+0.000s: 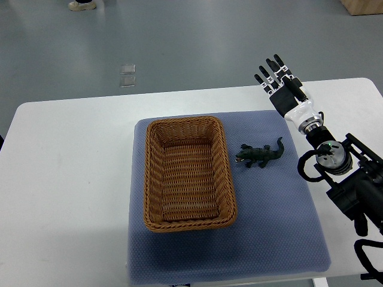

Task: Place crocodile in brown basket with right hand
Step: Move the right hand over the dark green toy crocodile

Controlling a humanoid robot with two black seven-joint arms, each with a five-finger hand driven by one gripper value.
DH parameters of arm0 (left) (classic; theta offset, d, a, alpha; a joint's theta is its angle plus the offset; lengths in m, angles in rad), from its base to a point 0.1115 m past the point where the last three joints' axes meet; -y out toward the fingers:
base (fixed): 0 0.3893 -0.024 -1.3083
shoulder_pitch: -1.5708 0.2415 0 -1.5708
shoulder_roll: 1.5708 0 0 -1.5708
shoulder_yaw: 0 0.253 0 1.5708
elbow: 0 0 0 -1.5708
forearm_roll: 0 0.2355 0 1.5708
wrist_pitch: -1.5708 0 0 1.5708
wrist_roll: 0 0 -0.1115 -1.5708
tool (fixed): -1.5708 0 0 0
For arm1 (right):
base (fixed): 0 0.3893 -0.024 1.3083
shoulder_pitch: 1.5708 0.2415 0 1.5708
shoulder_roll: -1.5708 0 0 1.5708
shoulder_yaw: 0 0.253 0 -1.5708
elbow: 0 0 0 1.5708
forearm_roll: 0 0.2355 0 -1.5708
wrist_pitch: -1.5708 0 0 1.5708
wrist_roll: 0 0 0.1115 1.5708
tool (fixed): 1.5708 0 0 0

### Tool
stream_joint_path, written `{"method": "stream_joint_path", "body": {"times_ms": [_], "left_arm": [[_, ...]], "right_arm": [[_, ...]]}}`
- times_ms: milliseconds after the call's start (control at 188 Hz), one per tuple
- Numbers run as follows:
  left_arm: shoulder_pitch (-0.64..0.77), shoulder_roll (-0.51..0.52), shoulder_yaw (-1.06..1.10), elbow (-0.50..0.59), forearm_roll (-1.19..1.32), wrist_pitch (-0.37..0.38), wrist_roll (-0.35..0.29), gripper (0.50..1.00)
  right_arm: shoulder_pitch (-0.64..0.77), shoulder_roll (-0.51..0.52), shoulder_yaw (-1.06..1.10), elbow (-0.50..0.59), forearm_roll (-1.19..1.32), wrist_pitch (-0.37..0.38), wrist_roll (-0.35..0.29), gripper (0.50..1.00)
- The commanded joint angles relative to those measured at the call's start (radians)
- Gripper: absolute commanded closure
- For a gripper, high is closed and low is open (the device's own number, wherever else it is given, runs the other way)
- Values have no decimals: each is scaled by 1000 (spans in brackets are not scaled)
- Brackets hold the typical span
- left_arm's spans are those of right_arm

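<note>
Your right hand (285, 89) hovers above the far edge of the white counter (72, 179), fingers spread wide and holding nothing. You see the small dark-green toy crocodile (260, 155) lying on the blue-grey mat (281, 227), just right of the brown woven rectangular basket (148, 179), not touching it.

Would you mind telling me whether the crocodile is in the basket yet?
Out: the crocodile lies on the blue mat, right of the empty basket.

There are 1 crocodile (260, 155), 1 basket (187, 122), 1 mat (275, 221), 1 table (66, 179), 1 robot hand (286, 92).
</note>
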Motion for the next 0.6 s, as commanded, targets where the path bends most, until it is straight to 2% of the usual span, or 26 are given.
{"method": "stream_joint_path", "body": {"times_ms": [0,308,595], "left_arm": [[0,0,0,-1,0,-1,0,500],[0,0,0,1,1,1,0,500],[0,0,0,1,1,-1,0,500]], "right_arm": [[1,-4,0,0,0,-2,0,572],[18,-25,-38,0,-11,9,-12,572],[182,-179,-313,0,-309,52,-86,572]]}}
